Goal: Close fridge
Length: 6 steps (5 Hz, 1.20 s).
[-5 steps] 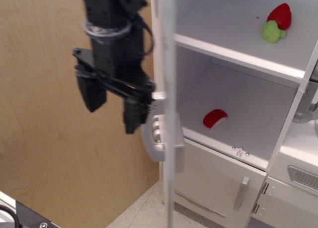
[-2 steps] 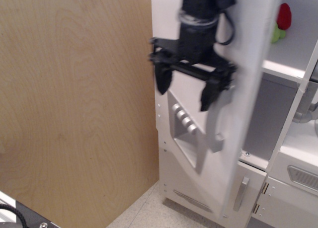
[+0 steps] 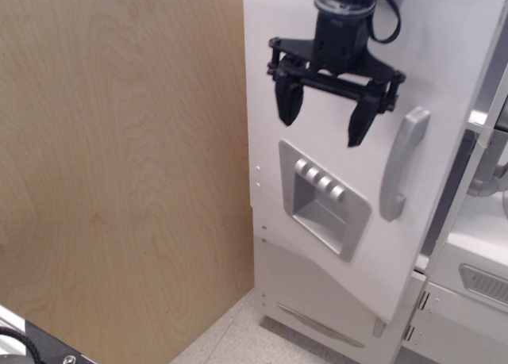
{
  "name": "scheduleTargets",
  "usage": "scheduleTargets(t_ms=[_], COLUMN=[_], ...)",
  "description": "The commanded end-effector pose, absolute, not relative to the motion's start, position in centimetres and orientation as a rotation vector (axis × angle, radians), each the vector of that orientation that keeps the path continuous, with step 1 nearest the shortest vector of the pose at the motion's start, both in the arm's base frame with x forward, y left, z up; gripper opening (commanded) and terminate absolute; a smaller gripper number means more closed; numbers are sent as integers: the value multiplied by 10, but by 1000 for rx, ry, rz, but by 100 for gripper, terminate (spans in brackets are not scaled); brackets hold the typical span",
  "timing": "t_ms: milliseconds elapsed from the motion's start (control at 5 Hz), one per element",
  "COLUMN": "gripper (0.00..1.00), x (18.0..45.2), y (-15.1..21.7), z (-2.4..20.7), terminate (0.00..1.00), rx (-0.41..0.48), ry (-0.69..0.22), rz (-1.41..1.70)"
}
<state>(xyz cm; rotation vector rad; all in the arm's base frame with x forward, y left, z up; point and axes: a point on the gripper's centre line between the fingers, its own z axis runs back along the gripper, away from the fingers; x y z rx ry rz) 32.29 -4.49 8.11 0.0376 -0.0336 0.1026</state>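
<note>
The fridge [image 3: 349, 245] is a tall white cabinet. Its large door now lies almost flat against the front, with a narrow gap left at its right edge. The door carries a grey four-button dispenser recess [image 3: 321, 197] and a vertical silver bar handle [image 3: 399, 164]. My black gripper [image 3: 323, 117] is open and empty, fingers spread wide in front of the upper door, above the dispenser and left of the handle. Whether a finger touches the door cannot be told. The shelves inside are hidden by the door.
A light plywood wall [image 3: 119, 166] fills the left half. An adjoining white unit with a grey vent [image 3: 476, 281] stands at the right, with a grey pipe [image 3: 488, 174] above it. Speckled floor [image 3: 230, 340] shows below. A black object edge [image 3: 32, 340] sits at bottom left.
The door has swung from wide open to nearly shut, hiding the shelves and toy food. My gripper moved right along with it and stayed open.
</note>
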Motion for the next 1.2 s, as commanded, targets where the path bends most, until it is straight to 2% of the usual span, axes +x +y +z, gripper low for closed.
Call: scheduleTargets(t_ms=[0, 400, 600, 1000], gripper=[100, 100, 100, 100], x=[377, 391, 388, 329], y=[-35, -37, -36, -35], z=[100, 105, 107, 112], terminate=[0, 0, 0, 0], rx=[24, 15, 13, 4], ry=[-143, -163, -167, -143], rz=[197, 223, 214, 104])
